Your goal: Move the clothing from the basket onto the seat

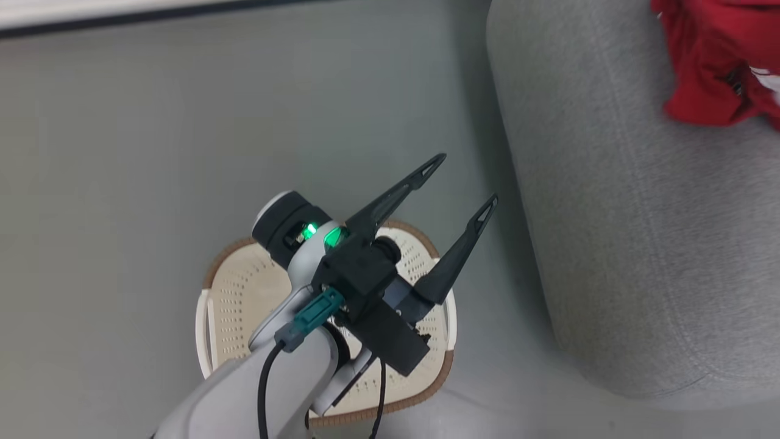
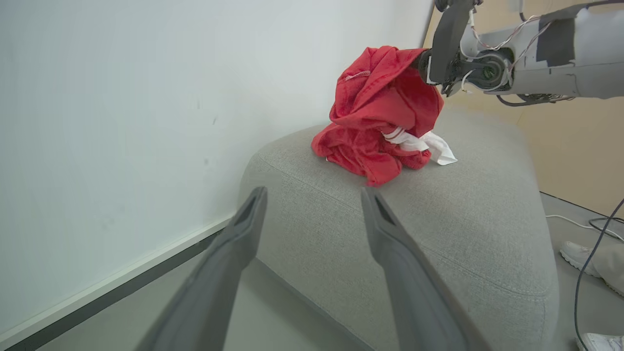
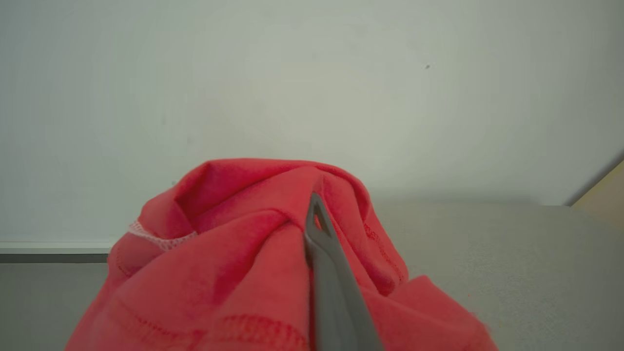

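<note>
Two fingers of the left gripper [image 1: 468, 179] stood wide apart over the basket [image 1: 241, 305]. The right gripper [image 3: 317, 219] was clamped on the red clothing [image 2: 380, 117], holding its top up while the lower folds rested on the grey seat [image 2: 438, 229] beside the white wall [image 2: 122, 122].

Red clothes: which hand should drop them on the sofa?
The right hand: it is shut on the red clothes, which touch the grey sofa. The open left hand hangs over the basket.
</note>
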Controlling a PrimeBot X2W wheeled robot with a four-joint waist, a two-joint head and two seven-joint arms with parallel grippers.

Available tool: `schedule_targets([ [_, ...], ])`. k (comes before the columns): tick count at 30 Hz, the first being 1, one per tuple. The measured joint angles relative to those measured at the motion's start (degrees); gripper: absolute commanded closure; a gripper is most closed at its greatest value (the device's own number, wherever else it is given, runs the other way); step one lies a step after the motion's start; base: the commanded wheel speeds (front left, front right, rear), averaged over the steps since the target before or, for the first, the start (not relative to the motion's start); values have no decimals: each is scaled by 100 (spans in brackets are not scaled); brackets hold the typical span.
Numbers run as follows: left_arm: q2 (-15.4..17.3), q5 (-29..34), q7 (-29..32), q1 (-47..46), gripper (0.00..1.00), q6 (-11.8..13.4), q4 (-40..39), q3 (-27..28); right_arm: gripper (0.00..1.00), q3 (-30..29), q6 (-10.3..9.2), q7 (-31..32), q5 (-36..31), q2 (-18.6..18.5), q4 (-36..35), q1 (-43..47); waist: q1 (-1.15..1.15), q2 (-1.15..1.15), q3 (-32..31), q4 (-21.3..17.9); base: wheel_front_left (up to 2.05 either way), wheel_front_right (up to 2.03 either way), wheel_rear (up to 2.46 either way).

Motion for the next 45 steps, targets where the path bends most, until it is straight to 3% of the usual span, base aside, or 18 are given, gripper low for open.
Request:
schedule_targets([
  [3,3,25,40,-129,0,-7,20,-4,100,21,3,-121,0,153,229,0,0,0,238,0,0,0,0],
  [6,15,62,40,-194,0,-35,89,-4,75,48,40,-261,0,243,419,1,0,0,418,-32,0,0,0],
  [8,29,125,40,-202,0,-55,153,-8,46,69,52,-316,0,319,521,1,0,0,484,-84,0,0,0],
  [9,38,133,40,-202,0,-56,188,-10,7,86,57,-350,0,356,563,1,0,0,501,-117,0,0,0],
  [10,52,135,37,-202,0,-56,219,-12,0,91,60,-367,0,393,593,2,0,0,509,-151,0,0,0],
  [19,98,77,-163,-91,0,-105,591,33,0,242,257,-580,18,839,630,398,-2,-1,208,-411,0,0,0],
  [30,-114,-463,-456,302,0,-114,1218,222,0,348,303,-615,-99,816,189,1054,-2,-1,-547,-569,0,0,0],
  [45,-151,-926,-694,1054,0,78,1885,828,0,364,254,-638,-96,1020,-824,2434,-3,-2,-1674,-174,0,0,0],
])
